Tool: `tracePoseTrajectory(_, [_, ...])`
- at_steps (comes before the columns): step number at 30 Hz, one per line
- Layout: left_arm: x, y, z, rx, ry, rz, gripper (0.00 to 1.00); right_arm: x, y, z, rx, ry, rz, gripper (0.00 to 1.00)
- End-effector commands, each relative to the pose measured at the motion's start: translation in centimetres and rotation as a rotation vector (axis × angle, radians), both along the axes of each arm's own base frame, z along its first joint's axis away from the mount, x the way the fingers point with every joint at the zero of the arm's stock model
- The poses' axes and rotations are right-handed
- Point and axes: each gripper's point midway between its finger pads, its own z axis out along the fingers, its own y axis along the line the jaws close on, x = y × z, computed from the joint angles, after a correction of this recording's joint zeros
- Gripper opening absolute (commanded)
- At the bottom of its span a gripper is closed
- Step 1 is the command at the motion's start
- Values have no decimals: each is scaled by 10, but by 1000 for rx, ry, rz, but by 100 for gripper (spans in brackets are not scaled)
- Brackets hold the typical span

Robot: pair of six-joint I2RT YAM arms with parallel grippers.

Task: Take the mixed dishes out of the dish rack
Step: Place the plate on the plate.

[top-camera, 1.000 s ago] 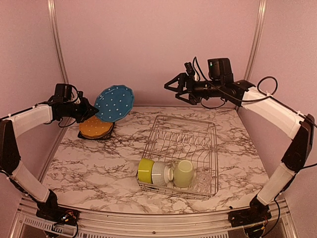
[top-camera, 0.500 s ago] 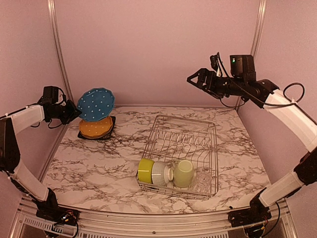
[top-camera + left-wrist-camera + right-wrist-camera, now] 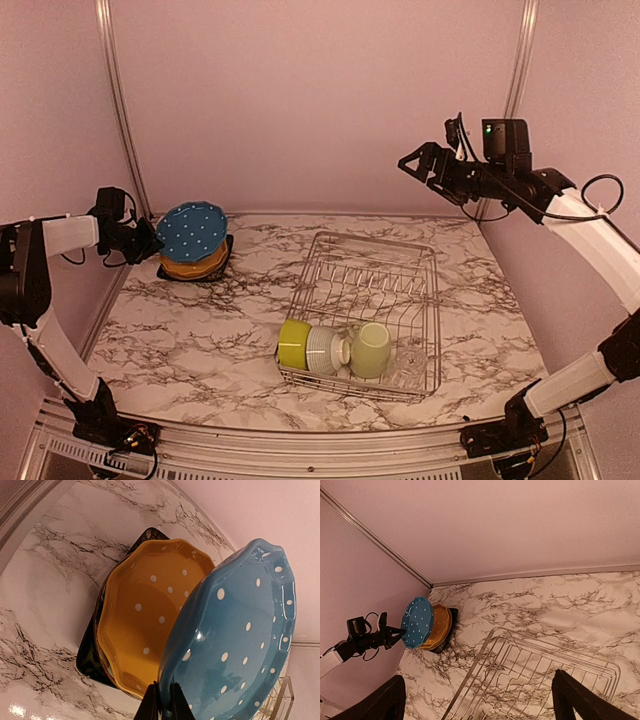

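A white desk (image 3: 190,330) with grey marble veining forms the floor of a small enclosure. A plain pale pink back wall (image 3: 320,100) rises behind it, joined by a matching left wall (image 3: 50,100) and right wall (image 3: 590,90). Silver aluminium posts (image 3: 118,100) stand in the two far corners, and an aluminium rail (image 3: 300,447) runs along the near edge. The light is soft, even and pinkish, with faint glints on the glossy desk top.

- Robot lab test booth, not an actual kitchen.
- Plain pink walls (image 3: 300,100) on 3 sides, aluminium corner posts (image 3: 120,100).
- Left arm (image 3: 65,232) and right arm (image 3: 585,215), cables showing, over a marble-print tabletop (image 3: 180,330) with a wire dish rack (image 3: 375,238).
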Motion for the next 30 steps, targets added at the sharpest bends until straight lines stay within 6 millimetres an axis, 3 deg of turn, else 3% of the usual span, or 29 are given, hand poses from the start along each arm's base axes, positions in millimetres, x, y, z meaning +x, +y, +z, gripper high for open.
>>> tracePoseTrajectory(1, [25,6,35,5,-144,-1,0,-5,4,4,35,-1,33,99])
tracePoseTrajectory(30, [37,17,-5,43,-40,13,0,-10,24,-5,143,54,126,98])
